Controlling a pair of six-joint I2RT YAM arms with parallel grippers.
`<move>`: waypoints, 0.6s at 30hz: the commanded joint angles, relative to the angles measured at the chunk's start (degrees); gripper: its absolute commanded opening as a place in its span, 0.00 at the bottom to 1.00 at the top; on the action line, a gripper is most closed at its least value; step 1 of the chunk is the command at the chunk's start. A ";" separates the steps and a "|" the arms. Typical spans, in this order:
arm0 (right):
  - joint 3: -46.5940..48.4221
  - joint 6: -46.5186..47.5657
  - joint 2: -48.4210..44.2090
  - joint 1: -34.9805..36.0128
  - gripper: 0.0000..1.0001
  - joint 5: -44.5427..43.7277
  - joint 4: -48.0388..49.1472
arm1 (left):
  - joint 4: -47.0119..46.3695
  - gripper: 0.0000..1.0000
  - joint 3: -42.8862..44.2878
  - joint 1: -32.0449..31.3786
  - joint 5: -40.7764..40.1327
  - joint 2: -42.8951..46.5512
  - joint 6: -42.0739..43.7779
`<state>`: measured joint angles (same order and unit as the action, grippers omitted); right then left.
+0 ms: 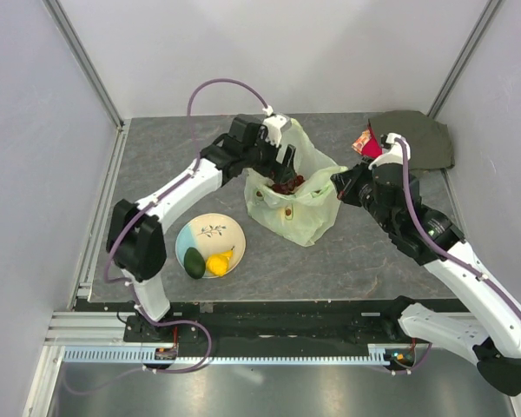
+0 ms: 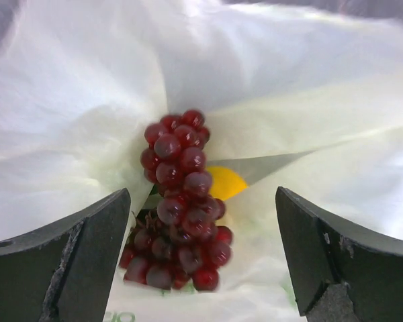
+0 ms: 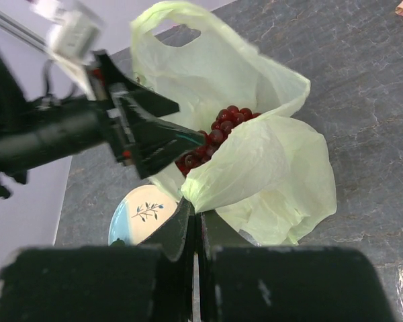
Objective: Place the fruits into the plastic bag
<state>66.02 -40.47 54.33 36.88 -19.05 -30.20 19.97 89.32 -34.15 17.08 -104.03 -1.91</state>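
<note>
The pale green plastic bag (image 1: 306, 213) stands open at mid-table. The dark red grape bunch (image 2: 181, 201) lies in its mouth, also seen from above (image 1: 288, 184) and in the right wrist view (image 3: 223, 126). A yellow-orange fruit (image 2: 226, 182) shows behind it inside the bag. My left gripper (image 2: 201, 268) is open just above the grapes, not touching them; from above it hangs over the bag's mouth (image 1: 280, 163). My right gripper (image 3: 196, 208) is shut on the bag's rim (image 3: 208, 191) and holds it up. A green avocado (image 1: 194, 262) and a yellow pear (image 1: 219, 261) lie on the plate.
The pale plate (image 1: 215, 229) with a leaf sprig sits left of the bag, near the front. A dark green cloth (image 1: 421, 139) and a red piece (image 1: 366, 143) lie at the back right. Walls close in the back and both sides.
</note>
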 commanded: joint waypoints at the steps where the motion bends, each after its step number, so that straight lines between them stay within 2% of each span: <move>1: 1.48 0.65 -1.06 -0.14 0.00 -0.90 1.81 | -0.72 0.96 -0.54 -0.04 3.74 8.57 1.82; 5: 1.22 0.65 -1.68 -0.06 0.00 -0.90 1.72 | -0.98 0.96 -5.81 0.05 7.87 14.45 4.90; 8: 0.96 0.48 -1.94 -0.06 0.00 -0.81 1.81 | -2.20 0.96 -10.47 0.05 7.88 20.78 2.72; 11: 0.69 0.30 -2.38 -0.15 0.00 -0.90 1.81 | -2.74 0.96 -17.14 0.23 0.88 28.31 -1.15; 13: 0.52 0.21 -2.82 -0.06 0.00 -0.82 1.89 | -1.69 0.96 -22.57 1.01 -8.26 32.64 -6.42; 18: -0.45 -0.05 -3.52 -0.15 0.00 -0.99 1.89 | 3.92 0.96 -33.84 2.34 -27.25 48.55 -25.22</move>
<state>66.02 -40.49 52.23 36.88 -19.14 -30.24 20.27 61.84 -32.84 7.42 -65.65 -10.72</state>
